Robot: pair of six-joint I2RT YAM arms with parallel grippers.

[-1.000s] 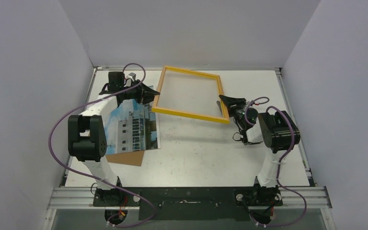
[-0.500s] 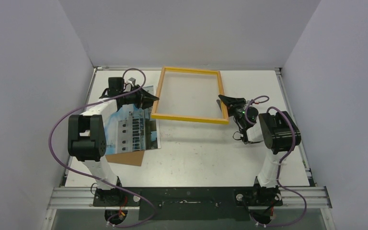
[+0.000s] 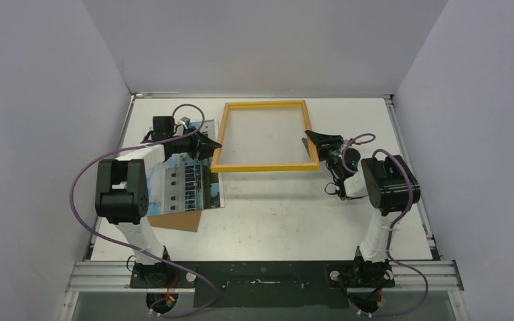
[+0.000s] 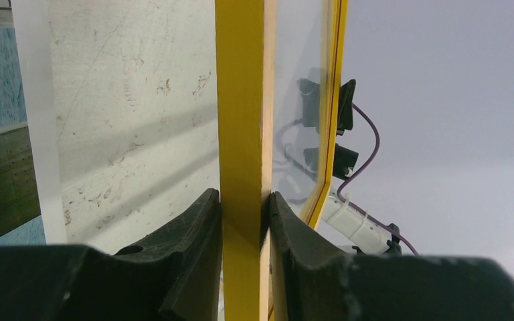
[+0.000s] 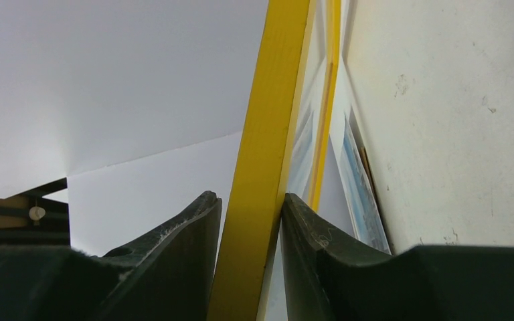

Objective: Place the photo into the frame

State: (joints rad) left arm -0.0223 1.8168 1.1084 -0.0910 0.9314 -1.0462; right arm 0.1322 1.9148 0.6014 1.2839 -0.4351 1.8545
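While the left claw [image 3: 211, 142] and right claw [image 3: 311, 139] each clamp opposite side rails of the frame [image 3: 264, 167] at 12 o'clock, the photo [image 3: 181, 184] lies at 9 o'clock on the tabletop [image 3: 274, 214], overlapping a brown board [image 3: 177, 221].

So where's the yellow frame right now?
In the top view the frame is over the far middle of the table, held between the left pincer and right pincer, with the photo lying to its left.

The frame [image 3: 264, 168] is smooth, yellow-painted, with a pale bare-wood edge — its clear pane [image 4: 298, 134] glossy and reflective; the table [image 3: 274, 221] matt white, scuffed.
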